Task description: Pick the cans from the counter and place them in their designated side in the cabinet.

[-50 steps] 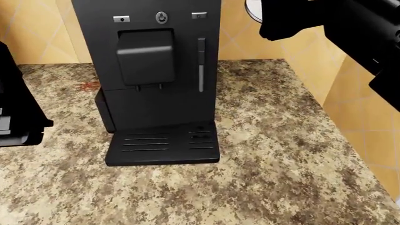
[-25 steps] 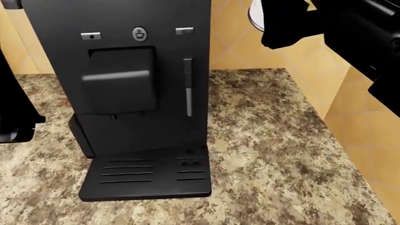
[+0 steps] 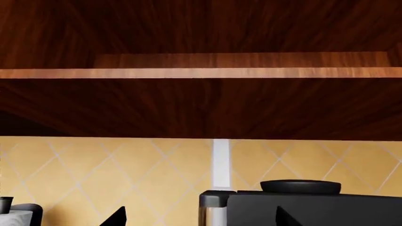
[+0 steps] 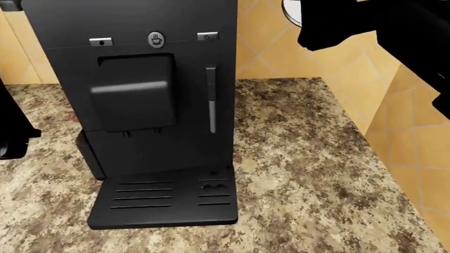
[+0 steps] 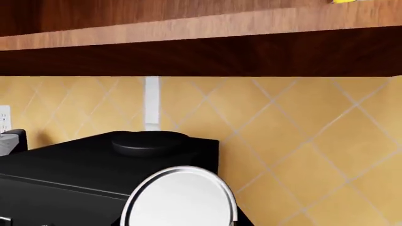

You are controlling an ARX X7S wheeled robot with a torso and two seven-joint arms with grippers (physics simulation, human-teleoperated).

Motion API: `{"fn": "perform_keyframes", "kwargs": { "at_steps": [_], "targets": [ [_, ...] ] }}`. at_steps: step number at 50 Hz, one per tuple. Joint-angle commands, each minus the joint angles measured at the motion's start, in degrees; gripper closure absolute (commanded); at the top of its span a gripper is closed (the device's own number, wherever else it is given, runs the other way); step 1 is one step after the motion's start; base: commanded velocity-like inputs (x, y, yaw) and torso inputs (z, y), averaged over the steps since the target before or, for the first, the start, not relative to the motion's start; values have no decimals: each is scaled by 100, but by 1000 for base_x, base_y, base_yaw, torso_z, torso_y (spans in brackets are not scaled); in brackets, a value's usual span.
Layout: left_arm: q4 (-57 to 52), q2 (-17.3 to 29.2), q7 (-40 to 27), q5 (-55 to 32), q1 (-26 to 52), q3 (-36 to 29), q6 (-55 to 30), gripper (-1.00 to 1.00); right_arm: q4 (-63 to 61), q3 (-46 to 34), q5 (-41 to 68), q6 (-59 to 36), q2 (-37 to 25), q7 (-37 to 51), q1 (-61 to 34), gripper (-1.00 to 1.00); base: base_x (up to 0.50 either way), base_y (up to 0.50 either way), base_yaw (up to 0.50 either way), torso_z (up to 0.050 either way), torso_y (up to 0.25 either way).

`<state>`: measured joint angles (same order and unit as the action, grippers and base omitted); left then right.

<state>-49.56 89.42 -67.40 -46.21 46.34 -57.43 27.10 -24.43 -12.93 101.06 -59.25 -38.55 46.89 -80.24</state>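
Speckled granite counter (image 4: pixel 309 174) runs out to a tiled wall beyond the black coffee machine (image 4: pixel 147 105), with bare worktop between the two. Left arm (image 4: pixel 10 132) sits about level with the machine's top; right arm (image 4: pixel 380 26) hangs high above it, a white-faced can (image 5: pixel 180 197) at its gripper. Left gripper is open; jaw spread on the right gripper: cannot tell. Dark wood cabinet (image 3: pixel 201 73) overhangs close above the machine's top.

The coffee machine (image 4: pixel 147 105) stands on the counter (image 4: pixel 309 174), against the tiled wall (image 4: pixel 274 37) behind it, under the cabinet (image 5: pixel 201 42).
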Motion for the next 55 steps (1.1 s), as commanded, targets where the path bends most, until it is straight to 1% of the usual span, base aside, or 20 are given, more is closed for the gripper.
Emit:
{"fn": "perform_keyframes", "kwargs": {
  "at_steps": [1,8,15,28,36,48,55],
  "targets": [
    [-7,15,-10,19,-28,5,16,-100,-230,31,381,-52,-88,578,-670,100,0,0,0,0,0],
    [-22,0,-12,16,-30,23,-2,-100,-228,-16,650,-51,-129,855,-1097,100,0,0,0,1,1],
    [-19,-9,-11,21,-39,32,-1,-100,-213,-46,640,-39,-97,924,-1365,100,0,0,0,0,0],
    [-14,-84,1,51,-69,56,-41,-100,55,-215,434,-57,203,896,-2181,100,0,0,0,0,1],
    [-40,-153,21,29,-48,95,-133,-100,398,-336,0,-41,545,644,-2777,100,0,0,0,0,0],
    [-18,-141,34,32,-77,98,-91,-100,1155,-677,-1039,-76,922,-54,-3673,100,0,0,0,1,0],
    [-30,-169,41,37,-84,106,-105,-100,1657,-854,-1623,63,1100,-445,-4030,100,0,0,0,0,1]
  ]
}}
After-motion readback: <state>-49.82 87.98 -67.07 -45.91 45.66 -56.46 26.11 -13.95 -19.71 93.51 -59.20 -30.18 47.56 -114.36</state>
